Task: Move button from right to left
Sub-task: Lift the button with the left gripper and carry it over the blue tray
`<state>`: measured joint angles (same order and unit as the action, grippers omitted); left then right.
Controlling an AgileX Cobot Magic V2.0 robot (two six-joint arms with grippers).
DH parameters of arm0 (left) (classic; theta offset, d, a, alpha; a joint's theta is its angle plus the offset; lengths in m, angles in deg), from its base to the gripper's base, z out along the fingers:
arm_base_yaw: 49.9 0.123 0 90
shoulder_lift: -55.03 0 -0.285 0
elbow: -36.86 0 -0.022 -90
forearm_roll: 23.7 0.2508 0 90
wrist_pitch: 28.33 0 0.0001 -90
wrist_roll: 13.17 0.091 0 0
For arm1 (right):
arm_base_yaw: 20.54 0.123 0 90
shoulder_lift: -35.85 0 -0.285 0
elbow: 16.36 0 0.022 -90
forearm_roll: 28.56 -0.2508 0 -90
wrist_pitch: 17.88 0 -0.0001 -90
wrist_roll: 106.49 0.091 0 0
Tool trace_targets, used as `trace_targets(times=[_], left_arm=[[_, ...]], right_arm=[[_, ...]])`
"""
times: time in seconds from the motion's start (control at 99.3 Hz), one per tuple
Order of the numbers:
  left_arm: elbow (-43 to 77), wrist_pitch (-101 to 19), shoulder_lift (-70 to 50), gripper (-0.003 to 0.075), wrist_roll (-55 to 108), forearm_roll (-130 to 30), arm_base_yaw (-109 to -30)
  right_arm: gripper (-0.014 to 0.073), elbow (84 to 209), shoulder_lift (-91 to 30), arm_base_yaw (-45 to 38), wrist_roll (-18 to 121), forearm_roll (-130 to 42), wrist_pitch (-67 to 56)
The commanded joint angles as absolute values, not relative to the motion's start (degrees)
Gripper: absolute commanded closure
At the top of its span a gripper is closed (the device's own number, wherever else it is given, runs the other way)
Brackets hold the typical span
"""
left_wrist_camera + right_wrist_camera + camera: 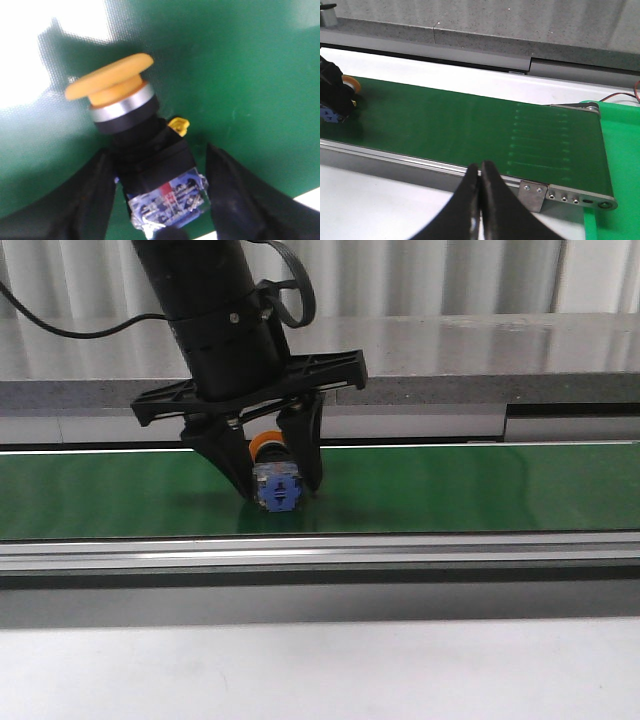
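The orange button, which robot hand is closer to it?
Left. The left gripper has its fingers on either side of the button on the green belt. The right gripper is shut, far along the belt.

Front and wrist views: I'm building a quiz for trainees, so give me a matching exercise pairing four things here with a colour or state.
1. button cap
2. conveyor belt
3. left gripper
4. right gripper

A. green
B. shut, holding nothing
C. orange-yellow
D. closing around the button

Pairs: 1-C, 2-A, 3-D, 4-B
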<state>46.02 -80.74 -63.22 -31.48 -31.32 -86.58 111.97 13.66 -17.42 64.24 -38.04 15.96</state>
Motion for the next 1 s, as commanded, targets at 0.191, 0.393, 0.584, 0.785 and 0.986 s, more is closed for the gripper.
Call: trace_targets(times=[0.191,0.393,0.584,0.785,0.986], left_arm=[[49.1,-83.9,-59.2,0.0617,-32.3,-29.5,-86.9],[50.3,-86.9,-55.6,0.0617,-31.8,-24.5,-84.8],[50.3,-91.8,-51.7,0.0617,-25.4,-24.4,-77.6],[50.3,-98.2,-49.6,0.0617,-13.2,-24.4,-65.9],[49.8,-100.1,-49.7,0.0617,-1.0,-24.4,-54.9]], right_arm=[[0.0660,113.4,13.3,-17.4,63.8,-38.6,11.5],[0.0660,113.4,13.3,-17.4,63.8,-38.6,11.5],[0.0660,113.4,13.3,-17.4,63.8,-38.6,11.5],[0.0660,113.4,13.3,-17.4,63.8,-38.6,11.5],[0.0660,113.4,13.3,-17.4,63.8,-38.6,11.5]])
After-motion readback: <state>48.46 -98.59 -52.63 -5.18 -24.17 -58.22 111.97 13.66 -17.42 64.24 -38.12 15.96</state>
